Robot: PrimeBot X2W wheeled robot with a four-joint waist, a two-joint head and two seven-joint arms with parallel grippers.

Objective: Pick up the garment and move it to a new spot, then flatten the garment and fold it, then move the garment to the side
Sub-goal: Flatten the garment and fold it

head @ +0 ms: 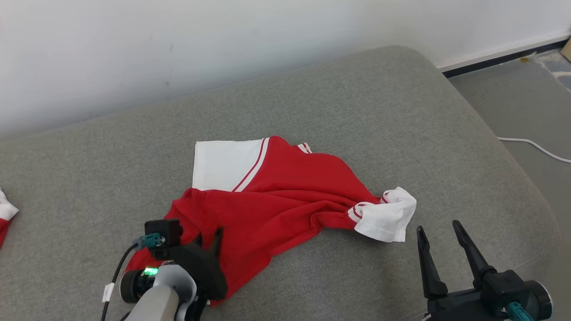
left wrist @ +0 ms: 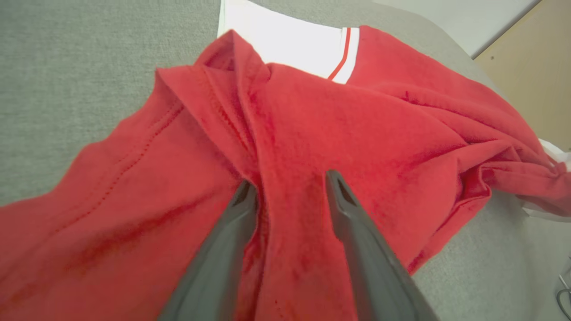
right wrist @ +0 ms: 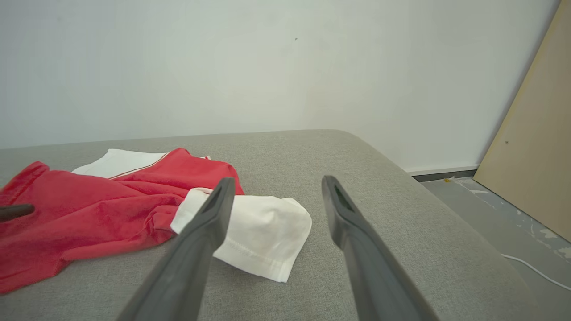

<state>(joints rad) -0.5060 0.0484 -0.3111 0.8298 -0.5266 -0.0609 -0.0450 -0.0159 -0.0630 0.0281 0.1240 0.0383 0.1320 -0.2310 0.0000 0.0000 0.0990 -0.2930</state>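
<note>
Left wrist view puts the left gripper (left wrist: 290, 180) with its jaws spread. Its two dark fingertips (left wrist: 245, 194) press down on red cloth either side of a raised ridge and are not yet pinched together. That ridge belongs to the garment (head: 285, 200), a red shirt with white sleeves, lying crumpled near the middle of the grey cushion (head: 357, 98). Its flat sleeve (head: 223, 165) is spread at the shirt's 11 o'clock, and its bunched sleeve (head: 386, 214) lies at 4 o'clock.

From the head view, the left gripper sits at the shirt's 7 o'clock, over the hem. The forearm is low and the wrist tipped down, so the fingers point toward 1 o'clock. The right gripper (head: 438, 226) is parted too and holds nothing. It hovers above bare cushion at the bunched sleeve's 4 o'clock, near but apart, fingers aimed toward 12.

I judge this to be the first step, the pick-up. The next move calls for closing the left jaws on the ridge, deep enough to catch the cloth, then lifting. The right gripper could take the bunched sleeve.
</note>
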